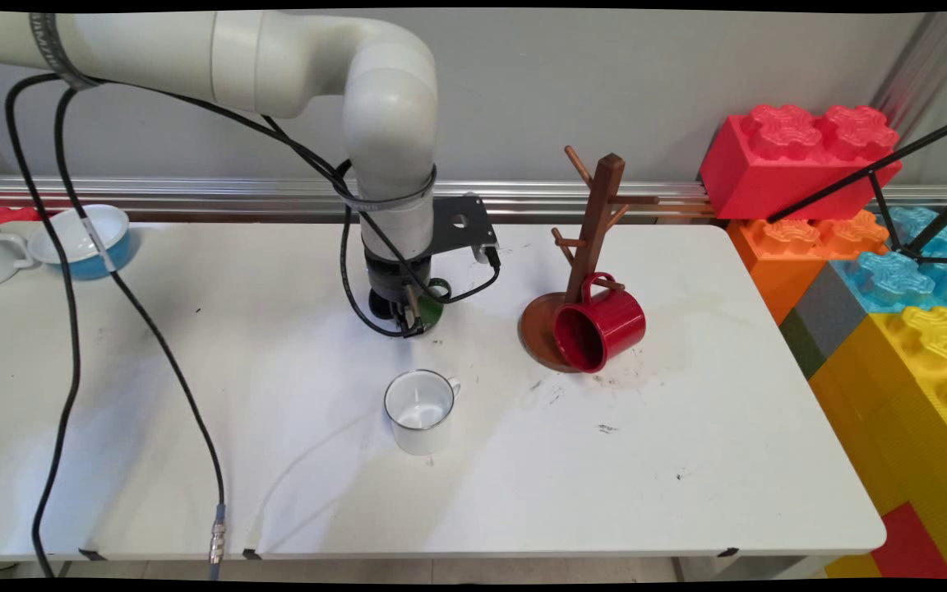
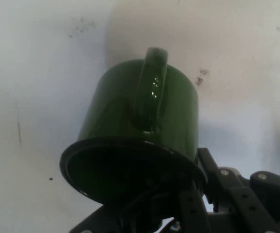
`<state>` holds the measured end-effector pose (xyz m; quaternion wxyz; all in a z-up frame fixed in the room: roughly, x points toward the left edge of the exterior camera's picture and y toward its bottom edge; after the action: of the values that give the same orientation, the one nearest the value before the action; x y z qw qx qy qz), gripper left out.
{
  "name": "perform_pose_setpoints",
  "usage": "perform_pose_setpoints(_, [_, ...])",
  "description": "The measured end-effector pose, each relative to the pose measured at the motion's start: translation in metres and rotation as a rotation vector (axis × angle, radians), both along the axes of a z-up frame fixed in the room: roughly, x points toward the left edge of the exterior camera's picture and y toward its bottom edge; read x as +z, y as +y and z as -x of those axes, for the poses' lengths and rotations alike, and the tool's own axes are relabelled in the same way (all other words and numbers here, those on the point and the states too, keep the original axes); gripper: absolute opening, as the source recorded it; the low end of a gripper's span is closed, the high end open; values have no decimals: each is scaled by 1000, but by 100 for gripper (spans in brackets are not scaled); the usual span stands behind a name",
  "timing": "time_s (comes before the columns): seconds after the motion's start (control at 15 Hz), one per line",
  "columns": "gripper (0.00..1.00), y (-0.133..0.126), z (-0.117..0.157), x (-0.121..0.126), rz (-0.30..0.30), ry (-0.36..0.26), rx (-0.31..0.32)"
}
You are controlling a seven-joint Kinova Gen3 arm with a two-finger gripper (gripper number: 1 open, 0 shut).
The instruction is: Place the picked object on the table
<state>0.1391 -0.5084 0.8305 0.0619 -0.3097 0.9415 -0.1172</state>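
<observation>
While gripper [image 1: 412, 316] sits low over table [image 1: 687, 460], left of mug tree [image 1: 593, 238], fingers clamp rim of green mug [image 2: 140, 121]: one finger inside mouth, one outside wall, closed on it.

Judgement: rim pinch is narrow hold; mug may swing about it, so slow, level motion and firm squeeze best.

Green mug: glossy dark enamel, black rim, loop handle facing hand camera, tilted on side.

White mug [image 1: 420, 409] upright, front-left of mug tree. Red mug [image 1: 601, 325] hangs from lowest peg.
</observation>
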Motion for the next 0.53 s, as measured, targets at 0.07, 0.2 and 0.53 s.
perform_pose_setpoints(0.07, [0, -1, 1, -1, -6, -6, 14])
perform_pose_setpoints(0.2, [0, -1, 2, -3, -14, -12, 34])
perform_pose_setpoints(0.53, [100, -5, 4, -8, -21, -12, 74])
